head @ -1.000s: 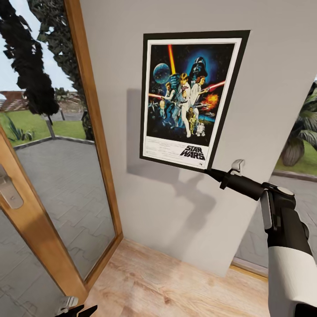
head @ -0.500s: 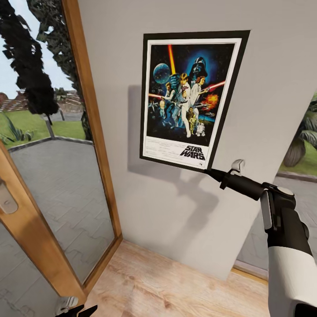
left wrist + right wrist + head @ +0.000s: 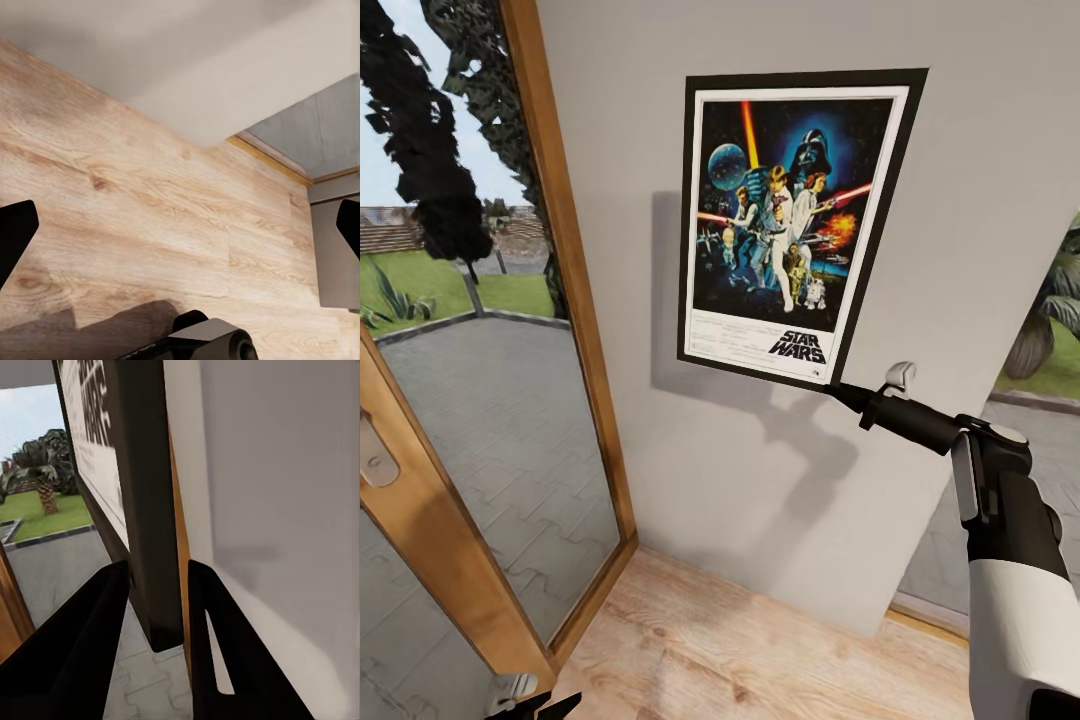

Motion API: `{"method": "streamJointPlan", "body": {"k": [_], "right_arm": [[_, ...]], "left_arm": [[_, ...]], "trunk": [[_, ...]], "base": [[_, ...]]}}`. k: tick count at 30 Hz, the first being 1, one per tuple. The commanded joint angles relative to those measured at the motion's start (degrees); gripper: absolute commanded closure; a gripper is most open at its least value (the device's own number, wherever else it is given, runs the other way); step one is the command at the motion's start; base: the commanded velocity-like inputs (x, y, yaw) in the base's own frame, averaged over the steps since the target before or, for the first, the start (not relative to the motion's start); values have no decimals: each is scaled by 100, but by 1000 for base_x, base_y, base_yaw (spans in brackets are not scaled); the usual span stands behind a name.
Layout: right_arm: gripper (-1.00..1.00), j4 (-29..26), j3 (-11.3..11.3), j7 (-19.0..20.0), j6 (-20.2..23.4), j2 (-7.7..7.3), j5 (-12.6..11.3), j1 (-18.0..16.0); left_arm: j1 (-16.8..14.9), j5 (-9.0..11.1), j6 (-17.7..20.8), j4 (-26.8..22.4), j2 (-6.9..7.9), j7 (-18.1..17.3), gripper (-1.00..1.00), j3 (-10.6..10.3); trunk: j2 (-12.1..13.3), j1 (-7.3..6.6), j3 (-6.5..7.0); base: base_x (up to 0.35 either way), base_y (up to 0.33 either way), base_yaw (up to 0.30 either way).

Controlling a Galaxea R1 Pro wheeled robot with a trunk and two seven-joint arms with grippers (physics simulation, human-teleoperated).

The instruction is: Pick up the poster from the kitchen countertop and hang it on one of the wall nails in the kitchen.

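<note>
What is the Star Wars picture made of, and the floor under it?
The upright Star Wars poster with white border looks like printed paper in a thin, dark, matt frame, possibly wood or plastic; the right pincer grips its lower corner. The pale floor looks like wood planks, with grain lines and knots showing; being a render, it could equally be laminate.

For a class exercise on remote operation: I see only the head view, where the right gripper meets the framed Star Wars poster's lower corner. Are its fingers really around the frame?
Observer: Yes. In the right wrist view the right gripper has one black finger on each side of the upright Star Wars poster with the thin black frame.
Operator: Is the grip at the very corner?
Observer: Yes, the frame's bottom corner ends between the fingers.
Operator: And the left gripper?
Observer: The left gripper is open over the pale wooden floor.
</note>
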Motion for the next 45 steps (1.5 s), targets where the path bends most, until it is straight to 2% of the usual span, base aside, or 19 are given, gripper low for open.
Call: {"method": "streamJointPlan", "body": {"k": [1,35,45], "right_arm": [[100,-1,-6,18,53,0,-14,-5],[100,4,-7,18,59,8,-14,-5],[100,3,-6,18,59,9,-14,-6]], "left_arm": [[-5,22,47,1,0,-25,-100,11],[-5,22,47,1,4,-28,-100,11],[-5,22,47,0,5,-28,-100,11]], "trunk": [[-13,4,-13],[-13,4,-13],[-13,4,-13]], "base": [[0,0,0],[0,0,0],[101,0,0]]}}
